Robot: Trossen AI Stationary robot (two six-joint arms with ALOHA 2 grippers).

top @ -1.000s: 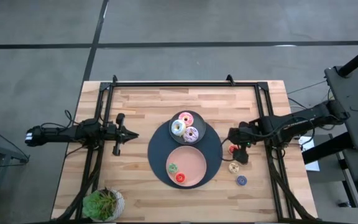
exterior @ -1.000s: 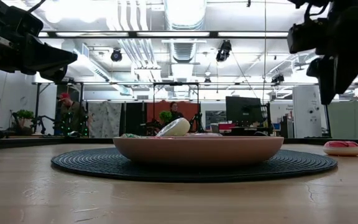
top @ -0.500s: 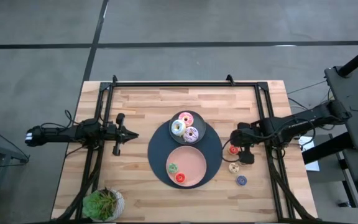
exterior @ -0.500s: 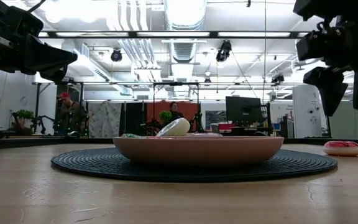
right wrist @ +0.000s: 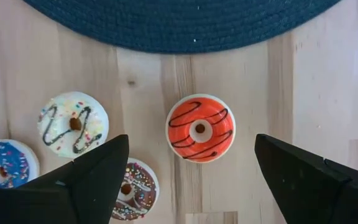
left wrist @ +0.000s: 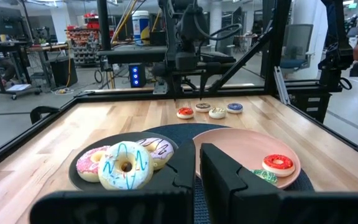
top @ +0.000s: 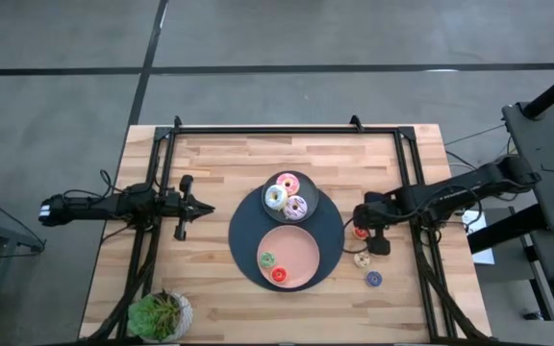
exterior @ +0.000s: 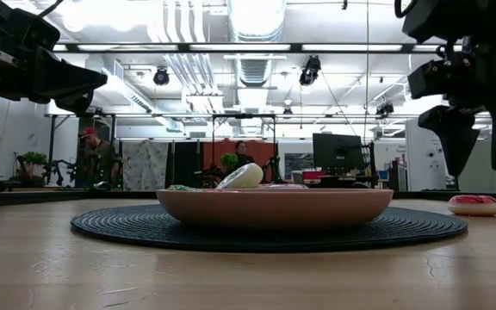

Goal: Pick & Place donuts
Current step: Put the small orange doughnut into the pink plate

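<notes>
Right wrist view: splayed right hand [right wrist: 191, 171] above red donut [right wrist: 200, 127] on wooden table [right wrist: 148, 74].

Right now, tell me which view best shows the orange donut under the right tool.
The right wrist view: the orange donut sits centred and unobstructed between the open right tool. The high view shows a small dot, the left wrist view a distant ring, the low view only its side.
</notes>
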